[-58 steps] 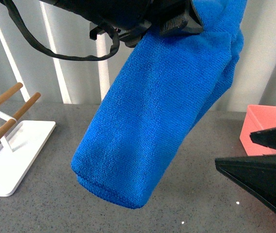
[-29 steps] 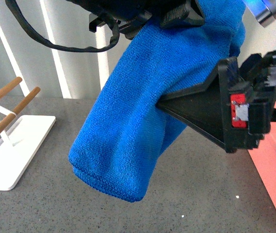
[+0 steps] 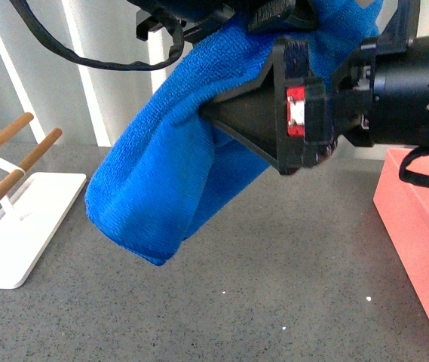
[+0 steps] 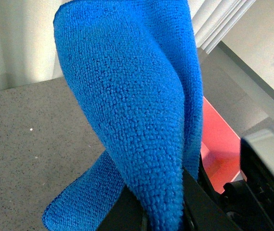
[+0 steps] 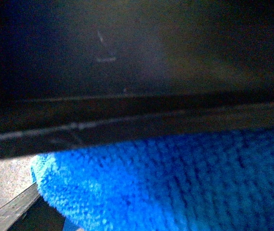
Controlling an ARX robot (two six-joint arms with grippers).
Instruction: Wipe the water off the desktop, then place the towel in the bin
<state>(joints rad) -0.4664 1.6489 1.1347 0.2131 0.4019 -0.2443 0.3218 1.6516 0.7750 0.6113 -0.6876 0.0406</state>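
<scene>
The blue towel (image 3: 161,173) hangs folded in the air above the grey desktop (image 3: 274,286), its lower end free. My left gripper (image 3: 274,15) is shut on the towel's upper part at the top of the front view. In the left wrist view the towel (image 4: 127,96) rises from between the black jaws of the left gripper (image 4: 161,216). My right gripper (image 3: 225,113) is open, one black wedge finger pressing sideways into the cloth. The right wrist view is mostly dark, with towel (image 5: 175,183) filling its lower half. The pink bin (image 3: 418,219) stands at the right.
A white rack (image 3: 18,234) with two wooden rods (image 3: 18,162) stands on the desktop at the left. White vertical slats form the back wall. The right arm's black body (image 3: 418,90) hangs above the bin. The bin (image 4: 218,144) lies beyond the towel in the left wrist view.
My right gripper rose from the lower right and moved left into the hanging towel. The towel's lower end swung left and lifted a little.
</scene>
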